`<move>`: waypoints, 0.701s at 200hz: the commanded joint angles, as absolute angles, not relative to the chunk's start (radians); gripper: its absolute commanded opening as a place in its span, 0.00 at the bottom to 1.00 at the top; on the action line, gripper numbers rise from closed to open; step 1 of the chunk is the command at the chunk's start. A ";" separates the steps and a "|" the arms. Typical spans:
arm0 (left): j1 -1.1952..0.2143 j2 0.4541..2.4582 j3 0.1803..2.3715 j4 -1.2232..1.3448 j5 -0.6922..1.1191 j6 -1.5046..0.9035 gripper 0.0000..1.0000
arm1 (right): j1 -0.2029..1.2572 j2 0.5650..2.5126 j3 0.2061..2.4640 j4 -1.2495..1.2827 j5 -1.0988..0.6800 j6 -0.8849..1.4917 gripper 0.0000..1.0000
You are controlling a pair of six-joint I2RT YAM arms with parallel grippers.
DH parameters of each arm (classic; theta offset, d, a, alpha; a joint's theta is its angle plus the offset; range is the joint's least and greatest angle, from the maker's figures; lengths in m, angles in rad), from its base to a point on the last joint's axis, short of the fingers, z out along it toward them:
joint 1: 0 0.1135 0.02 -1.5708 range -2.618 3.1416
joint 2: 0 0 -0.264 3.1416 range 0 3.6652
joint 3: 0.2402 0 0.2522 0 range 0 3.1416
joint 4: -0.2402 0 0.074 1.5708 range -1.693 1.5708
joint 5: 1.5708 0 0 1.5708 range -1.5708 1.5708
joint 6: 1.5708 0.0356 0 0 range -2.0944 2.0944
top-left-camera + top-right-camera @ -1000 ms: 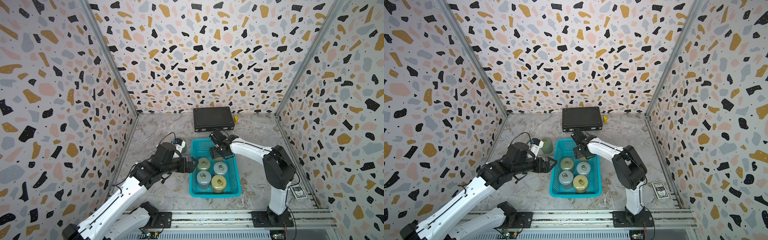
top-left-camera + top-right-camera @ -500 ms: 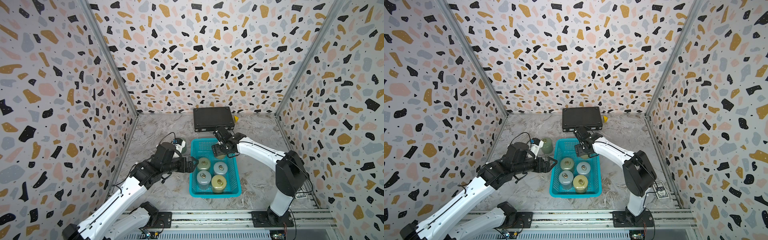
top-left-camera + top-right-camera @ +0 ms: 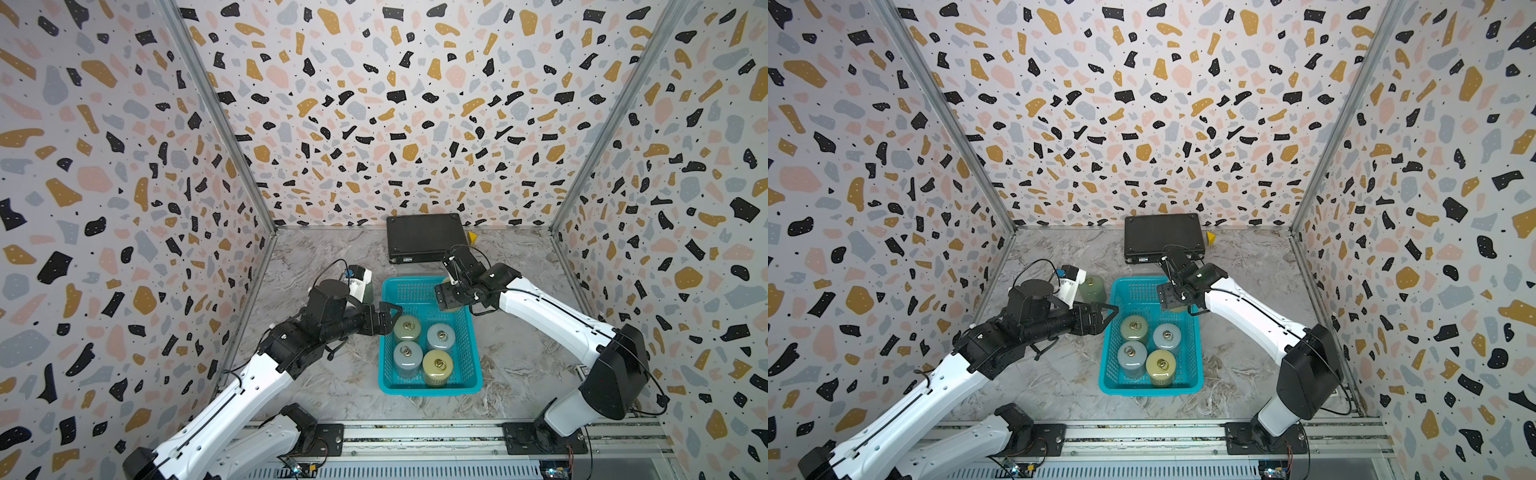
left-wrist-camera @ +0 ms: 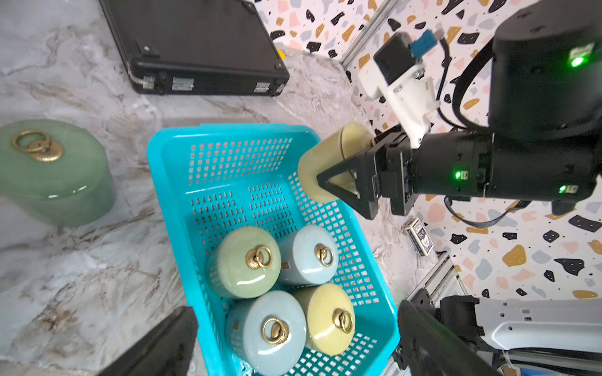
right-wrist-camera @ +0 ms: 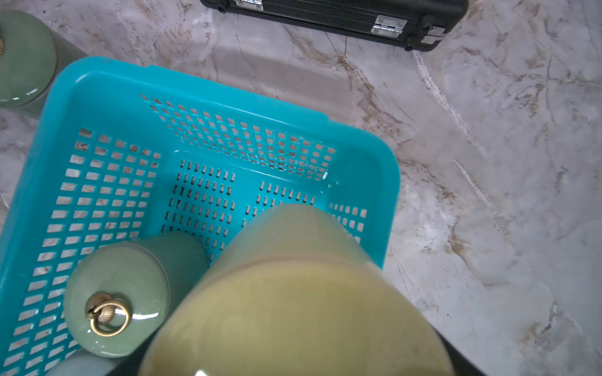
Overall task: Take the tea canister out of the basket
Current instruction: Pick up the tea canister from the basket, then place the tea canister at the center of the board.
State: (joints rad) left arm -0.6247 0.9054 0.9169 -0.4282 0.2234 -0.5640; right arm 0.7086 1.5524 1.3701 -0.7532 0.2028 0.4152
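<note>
Broadly, the turquoise mesh basket (image 3: 430,389) sits mid-tabletop (image 3: 332,386). Above its far right corner is the tea canister (image 5: 293,293), a glossy yellow-olive cylinder with a lid seam. It is tilted and clamped in the right pincer (image 3: 451,297). The left pincer (image 3: 392,319) gapes apart at the basket's left rim.

The right claw (image 3: 451,296) and yellow canister (image 4: 325,156) slightly farther right, perhaps higher over the basket (image 3: 430,390).
</note>
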 commanded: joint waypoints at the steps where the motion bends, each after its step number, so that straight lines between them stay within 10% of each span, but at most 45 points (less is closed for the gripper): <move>1: -0.640 0.904 0.941 -0.307 0.195 -0.568 1.00 | 0.704 1.467 1.377 -0.758 0.271 0.405 0.73; 140: -0.732 0.987 0.965 -0.248 0.150 -0.562 1.00 | 0.428 1.374 1.222 -0.690 0.215 0.387 0.73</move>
